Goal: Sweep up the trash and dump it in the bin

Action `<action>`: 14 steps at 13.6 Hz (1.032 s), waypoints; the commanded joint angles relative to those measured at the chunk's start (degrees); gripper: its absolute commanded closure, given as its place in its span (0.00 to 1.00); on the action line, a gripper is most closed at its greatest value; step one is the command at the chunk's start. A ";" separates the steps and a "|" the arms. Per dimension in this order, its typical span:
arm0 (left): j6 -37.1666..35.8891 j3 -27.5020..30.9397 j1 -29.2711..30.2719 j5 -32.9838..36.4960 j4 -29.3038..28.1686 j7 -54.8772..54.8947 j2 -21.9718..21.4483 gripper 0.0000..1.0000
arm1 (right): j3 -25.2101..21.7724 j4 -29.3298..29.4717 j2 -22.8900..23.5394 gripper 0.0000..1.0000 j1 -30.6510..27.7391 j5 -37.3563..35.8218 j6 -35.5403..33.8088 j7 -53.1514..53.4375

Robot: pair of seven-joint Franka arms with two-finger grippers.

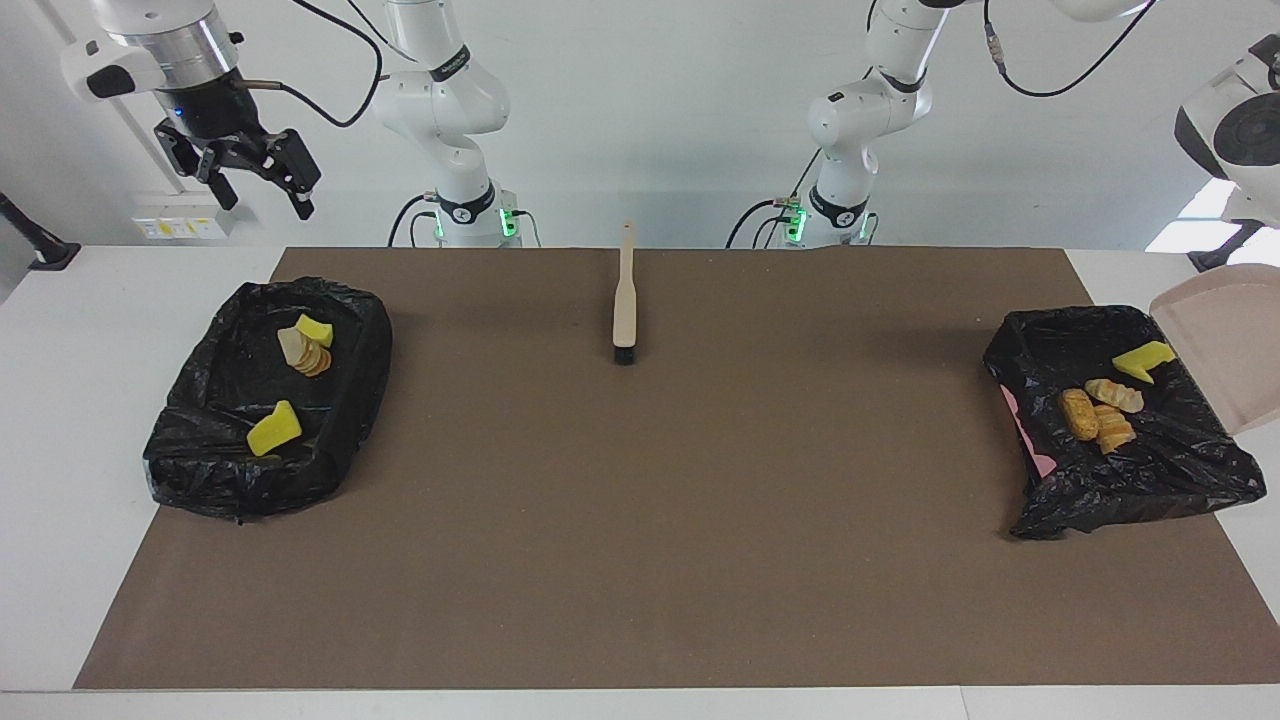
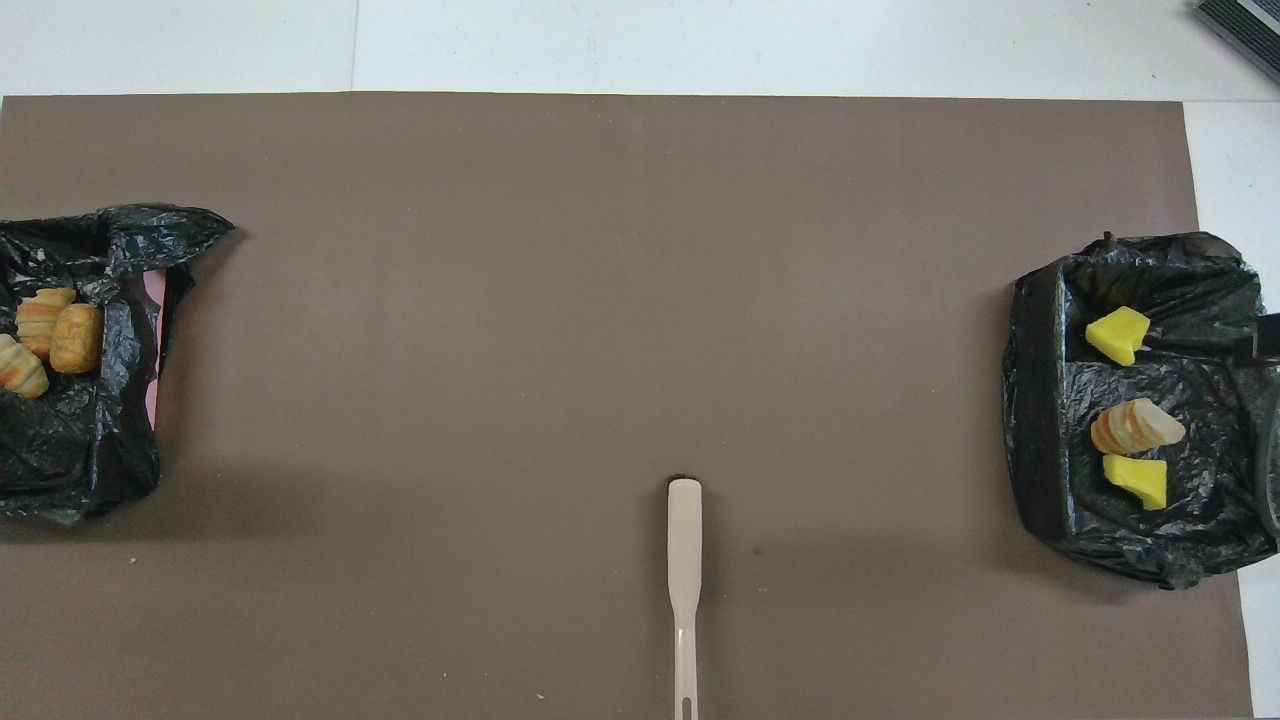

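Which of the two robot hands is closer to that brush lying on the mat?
The right gripper. It hangs open, high over the table's corner by the bin at the right arm's end. The left gripper is out of view past the other bin, farther from the brush.
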 commanded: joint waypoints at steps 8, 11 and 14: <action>-18.34 -0.05 -13.27 -20.49 1.28 -23.83 -2.87 1.00 | 0.16 -0.86 -0.55 0.00 0.54 0.32 -0.08 -0.87; -22.38 -0.05 -16.52 -30.15 0.49 -35.51 -3.92 1.00 | 0.34 -0.77 -0.55 0.00 0.54 0.32 -0.25 -0.78; -25.46 -0.23 -19.69 -38.24 0.31 -49.31 -4.53 1.00 | 0.51 -0.51 -0.55 0.00 0.54 0.23 -0.17 -0.78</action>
